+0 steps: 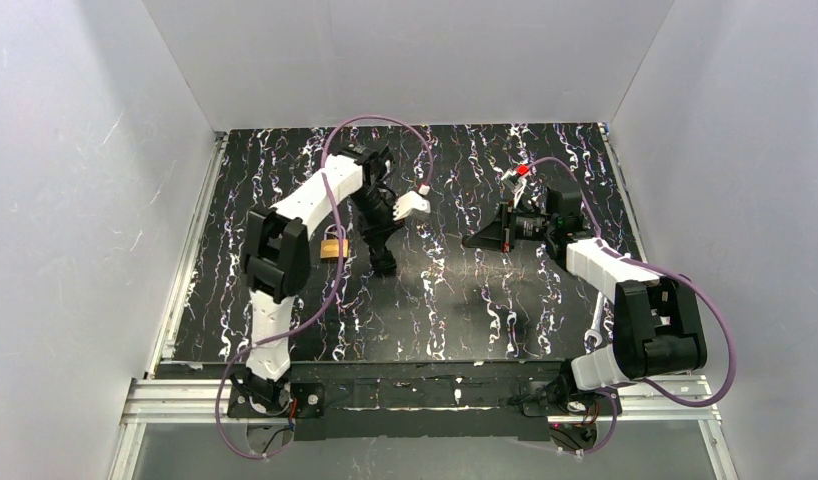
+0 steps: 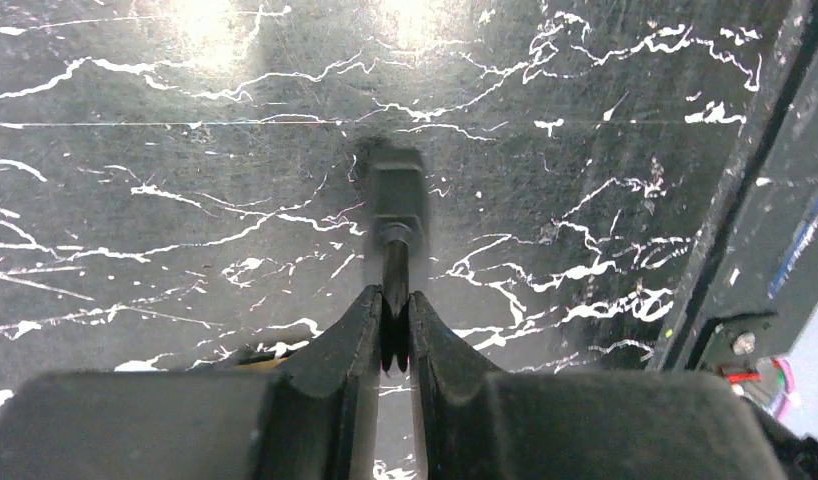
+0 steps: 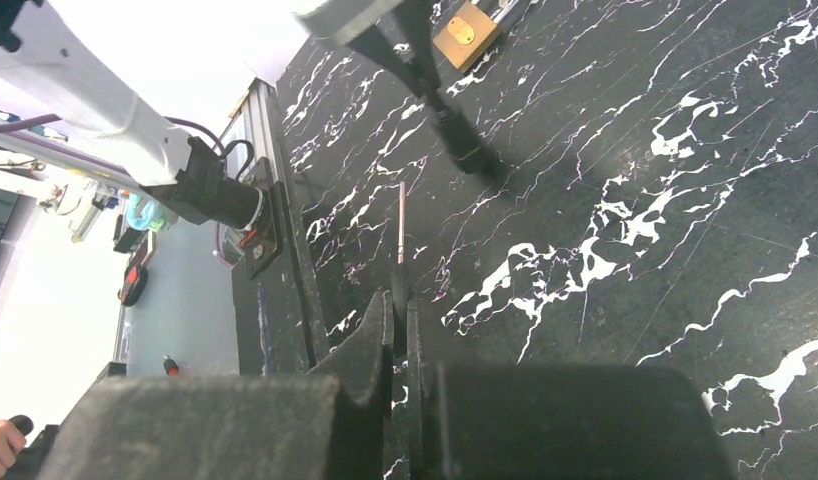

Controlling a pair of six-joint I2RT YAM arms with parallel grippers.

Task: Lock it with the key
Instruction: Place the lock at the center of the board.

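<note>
— Between the fingers of the left end effector [image 2: 395,300], what is that?
— A thin dark shank, pinched tight. It runs out to a blocky black piece [image 2: 395,195] that reaches down to the tabletop [image 2: 165,180]. I cannot tell whether it actually touches. The jaws are closed on it.
— And the right end effector [image 3: 398,300]?
— Also closed, on a thin coppery blade that sticks straight out past the fingertips. It looks like the key [image 3: 401,215] seen edge-on, though it is too thin to be sure. It points toward the black piece and is well apart from it.
— Where is the brass padlock?
— Lying on the tabletop just beside the left arm [image 1: 305,205], to the left of the black piece. It is near that piece but apart from it, and neither end effector touches it. From the right wrist its brass face shows at the top edge.
— Shackle open or closed?
— Cannot tell.
— Anything farther out?
— A small silvery tool [image 1: 596,322] lies by the right arm [image 1: 625,280], near the tabletop's right edge.
</note>
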